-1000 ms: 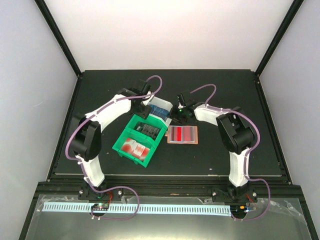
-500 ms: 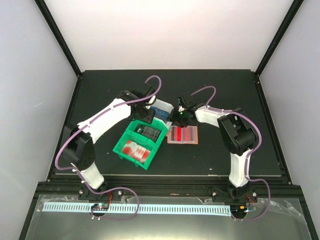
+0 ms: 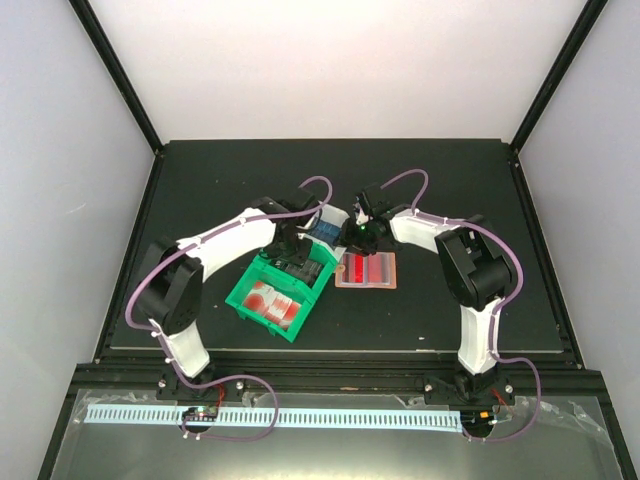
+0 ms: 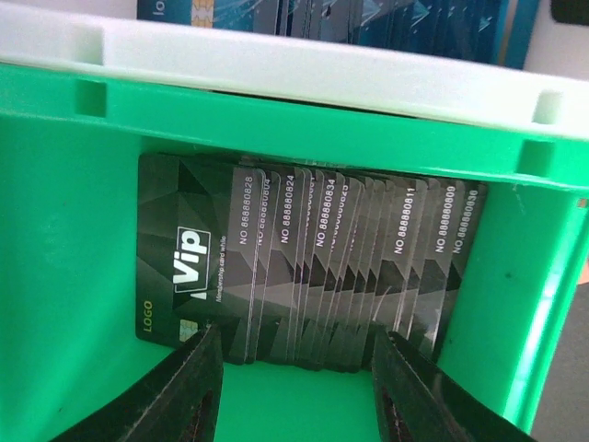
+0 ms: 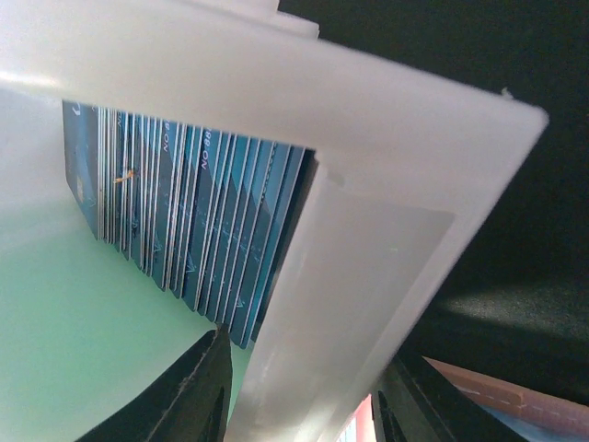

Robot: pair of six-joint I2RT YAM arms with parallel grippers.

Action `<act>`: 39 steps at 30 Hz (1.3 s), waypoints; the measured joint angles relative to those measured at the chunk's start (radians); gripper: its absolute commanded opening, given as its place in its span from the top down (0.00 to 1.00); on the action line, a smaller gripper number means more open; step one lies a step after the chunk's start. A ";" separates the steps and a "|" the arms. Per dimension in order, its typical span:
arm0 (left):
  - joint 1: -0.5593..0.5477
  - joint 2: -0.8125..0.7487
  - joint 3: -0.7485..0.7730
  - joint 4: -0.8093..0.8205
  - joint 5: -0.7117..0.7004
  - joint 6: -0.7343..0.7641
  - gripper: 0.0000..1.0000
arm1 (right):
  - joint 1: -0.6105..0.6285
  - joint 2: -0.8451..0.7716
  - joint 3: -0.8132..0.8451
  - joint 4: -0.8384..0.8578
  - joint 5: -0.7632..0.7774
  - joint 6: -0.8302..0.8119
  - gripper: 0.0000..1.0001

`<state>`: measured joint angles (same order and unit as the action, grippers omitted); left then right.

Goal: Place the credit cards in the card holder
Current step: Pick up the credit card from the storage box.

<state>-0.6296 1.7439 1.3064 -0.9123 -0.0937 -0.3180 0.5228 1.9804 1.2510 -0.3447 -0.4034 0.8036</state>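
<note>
The salmon card holder (image 3: pixel 365 270) lies open on the table with red cards in it; its edge shows in the right wrist view (image 5: pixel 515 394). My left gripper (image 3: pixel 290 250) (image 4: pixel 299 396) is open and empty, low inside the far compartment of the green bin (image 4: pixel 74 230), in front of a fanned row of dark VIP credit cards (image 4: pixel 313 267). My right gripper (image 3: pixel 358 232) (image 5: pixel 299 405) is open, its jaws astride the right wall of the white bin (image 5: pixel 368 239). One finger (image 5: pixel 198 396) is inside, beside the standing blue cards (image 5: pixel 184 221).
The green bin (image 3: pixel 245 290) lies left of the holder, with white and red cards (image 3: pixel 270 298) in its near compartment. The white bin (image 3: pixel 335 212) with blue cards (image 3: pixel 322 228) touches its far side. Black posts stand at the table's corners.
My left gripper has moved from over the white bin towards me and down into the green bin's far compartment. The right gripper has stayed at the white bin's wall.
</note>
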 measured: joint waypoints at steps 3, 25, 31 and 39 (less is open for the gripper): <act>0.000 0.026 -0.003 0.013 -0.008 0.009 0.55 | -0.003 0.000 0.000 -0.001 0.000 -0.006 0.59; 0.060 0.127 -0.057 0.137 -0.101 0.159 0.54 | -0.003 0.001 0.006 -0.016 0.004 -0.025 0.59; 0.069 0.114 -0.083 0.183 -0.077 0.179 0.51 | -0.003 0.001 0.008 -0.020 0.007 -0.025 0.59; 0.085 0.105 -0.104 0.216 -0.078 0.200 0.62 | -0.002 0.001 0.009 -0.022 0.007 -0.024 0.59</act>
<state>-0.5442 1.8492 1.2022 -0.6968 -0.1715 -0.1177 0.5205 1.9812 1.2602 -0.3664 -0.3962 0.7795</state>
